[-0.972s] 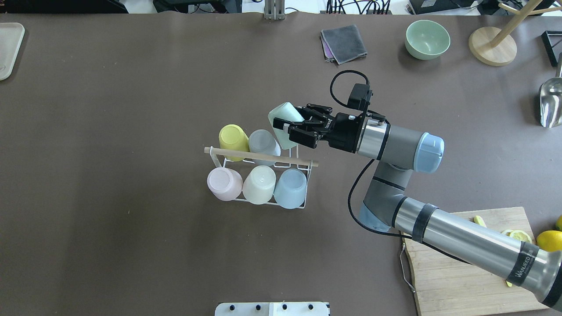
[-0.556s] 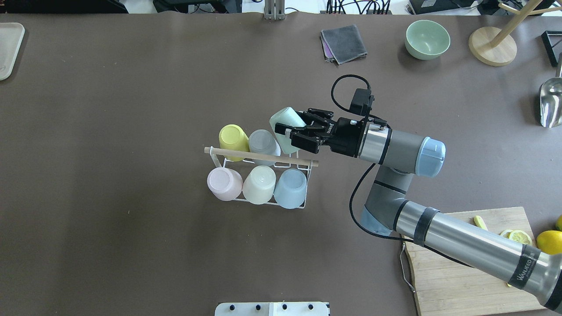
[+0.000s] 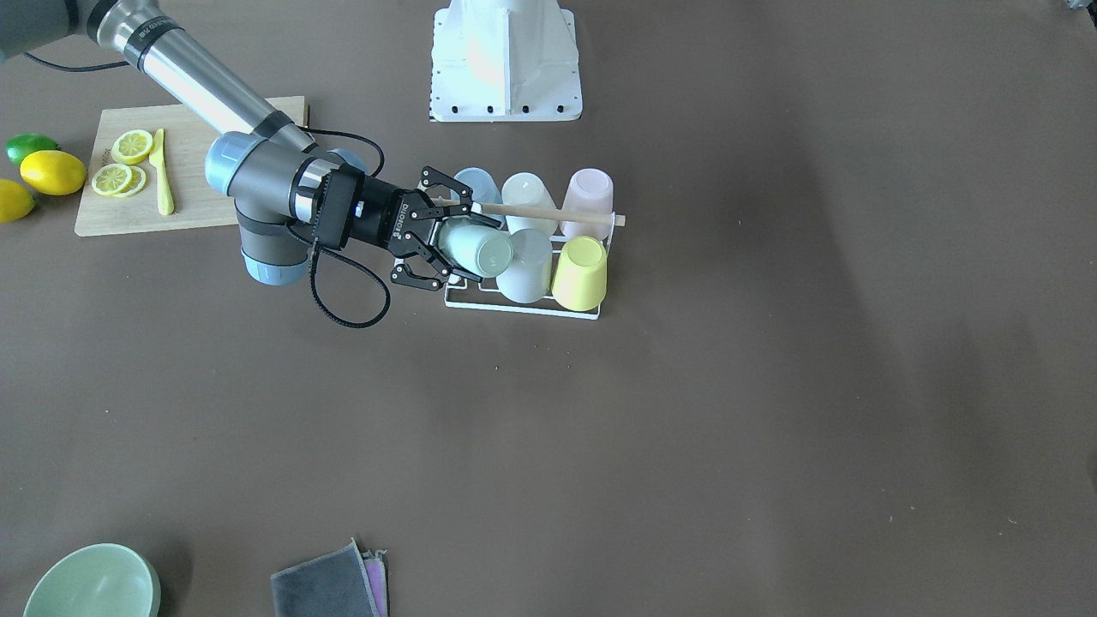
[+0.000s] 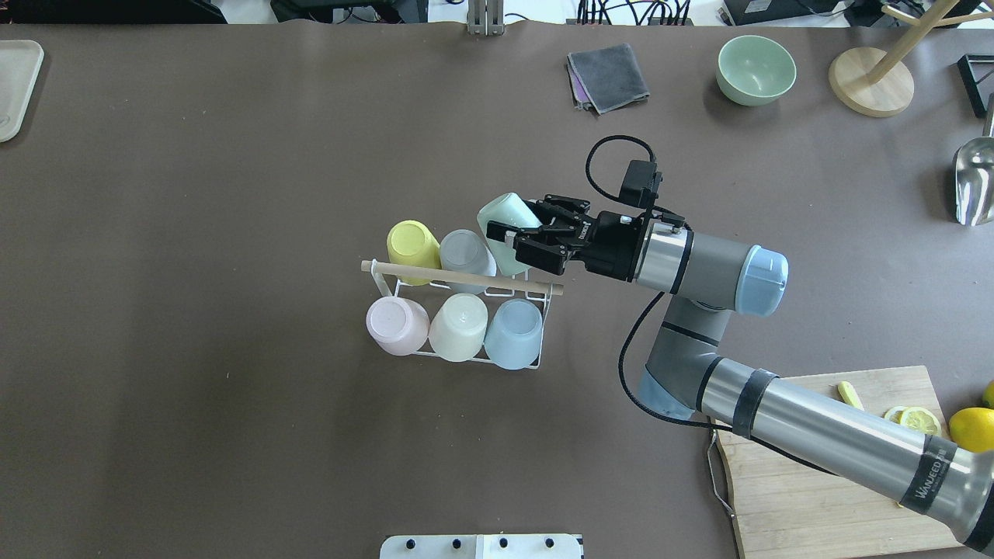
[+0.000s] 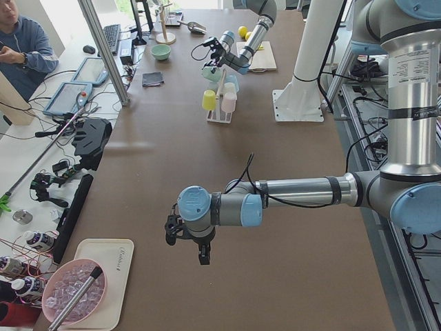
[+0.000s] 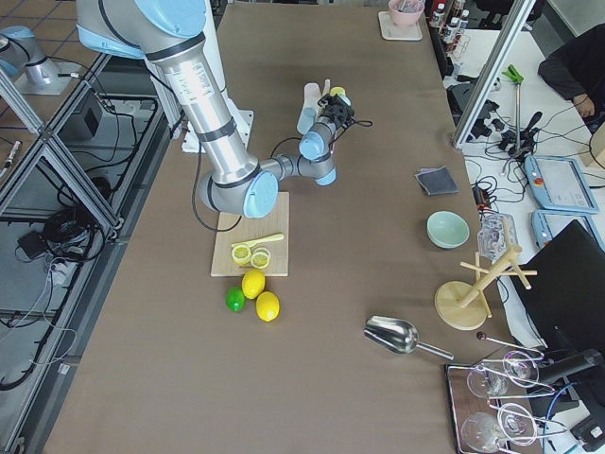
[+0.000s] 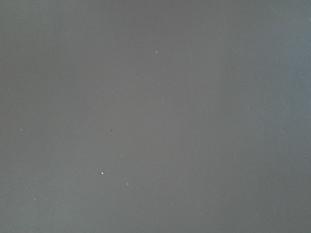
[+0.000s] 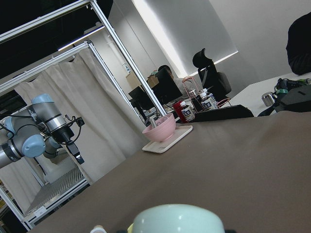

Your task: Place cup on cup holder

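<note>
The cup holder (image 4: 458,277) is a white wire rack with a wooden rod across its top, standing mid-table; it also shows in the front view (image 3: 548,211). Five cups sit upside down on it: yellow (image 4: 413,242), grey (image 4: 466,252), pink (image 4: 396,326), cream (image 4: 460,326) and blue (image 4: 514,332). My right gripper (image 4: 519,225) is shut on a mint cup (image 4: 505,213), held tilted at the rack's far right corner, next to the grey cup (image 3: 524,266). The mint cup (image 3: 480,248) sits between the spread fingers. My left gripper (image 5: 187,241) hangs over bare table far away; it is open.
A cutting board (image 4: 823,481) with lemon slices and lemons (image 4: 971,425) lies near the right arm's base. A green bowl (image 4: 755,68), grey cloth (image 4: 608,76), wooden stand (image 4: 870,81) and metal scoop (image 4: 974,182) are at the far right. A tray (image 4: 15,85) is far left.
The right gripper has moved the mint cup slightly down and closer to the rack's far right corner. The other cups and the rack have not moved.
</note>
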